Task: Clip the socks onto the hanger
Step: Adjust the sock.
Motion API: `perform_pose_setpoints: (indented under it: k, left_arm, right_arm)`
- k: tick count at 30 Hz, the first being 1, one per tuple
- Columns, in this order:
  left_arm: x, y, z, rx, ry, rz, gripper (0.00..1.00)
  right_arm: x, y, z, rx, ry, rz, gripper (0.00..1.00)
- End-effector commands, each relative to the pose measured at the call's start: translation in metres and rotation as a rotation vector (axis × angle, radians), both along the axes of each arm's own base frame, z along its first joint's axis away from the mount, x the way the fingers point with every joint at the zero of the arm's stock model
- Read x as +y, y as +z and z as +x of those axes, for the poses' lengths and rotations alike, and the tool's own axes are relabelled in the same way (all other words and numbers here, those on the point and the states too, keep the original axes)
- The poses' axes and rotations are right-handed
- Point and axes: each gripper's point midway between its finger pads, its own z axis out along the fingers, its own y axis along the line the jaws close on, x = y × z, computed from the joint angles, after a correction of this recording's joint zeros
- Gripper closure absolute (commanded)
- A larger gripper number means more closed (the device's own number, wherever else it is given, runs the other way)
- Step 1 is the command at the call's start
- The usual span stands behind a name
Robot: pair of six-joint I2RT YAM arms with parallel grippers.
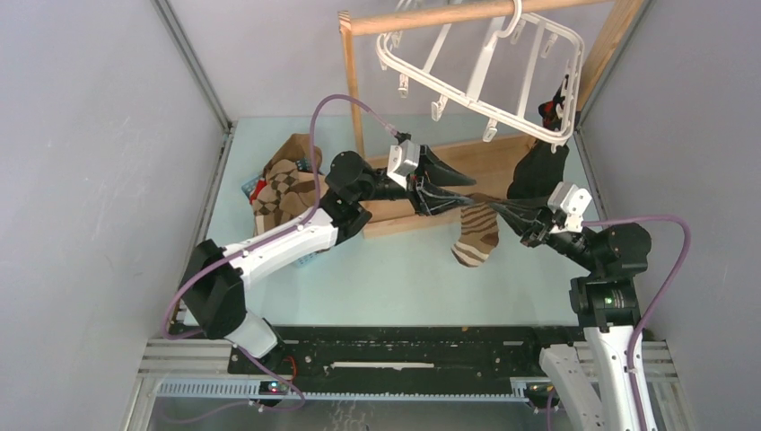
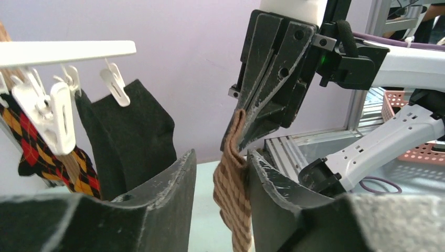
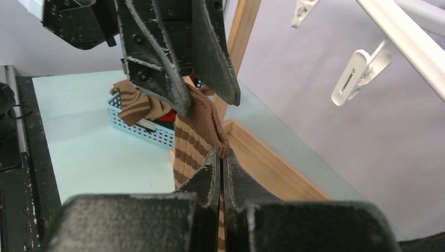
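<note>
Handing over mid-air, by the look of it: right gripper [image 3: 222, 156] is clamped tight on the top edge of the brown striped sock [image 1: 476, 235], which hangs from it over the table [image 1: 386, 278], in front of the wooden stand [image 1: 431, 18] and below the hanger [image 1: 485, 70]. Left gripper [image 2: 221, 160] straddles the same sock just under that pinch. Its jaws are apart, with a gap showing between one finger [image 2: 162, 205] and the fabric, so no grip there as far as I can see. To do it well, I'd close left on the cuff beside right's pinch, not on top of it; the two sets of fingertips are very near and could collide. Leave a strip of cuff proud of the pads so a clip has something to bite. Don't release right until left clearly has fabric, or the sock drops. Then aim for a free clip [image 3: 354, 76]; clips at the hanger's right end already carry the black sock [image 2: 131, 136] and the red argyle sock [image 2: 31, 152]. More socks sit in the blue basket [image 3: 141, 134]. Fabric is limp, so move slowly to limit swing.
</note>
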Motion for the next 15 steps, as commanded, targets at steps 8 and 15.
perform_pose_setpoints:
  k: [8,15]
  left_arm:
    - [0.004,0.043,-0.013,-0.029,-0.031,-0.053,0.95]
    - [0.017,0.070,-0.010,-0.027,0.023,-0.097,1.00]
  right_arm:
    - [0.008,0.040,-0.013,-0.093,0.050,0.051,1.00]
    - [0.009,0.060,-0.020,-0.122,0.069,0.105,0.89]
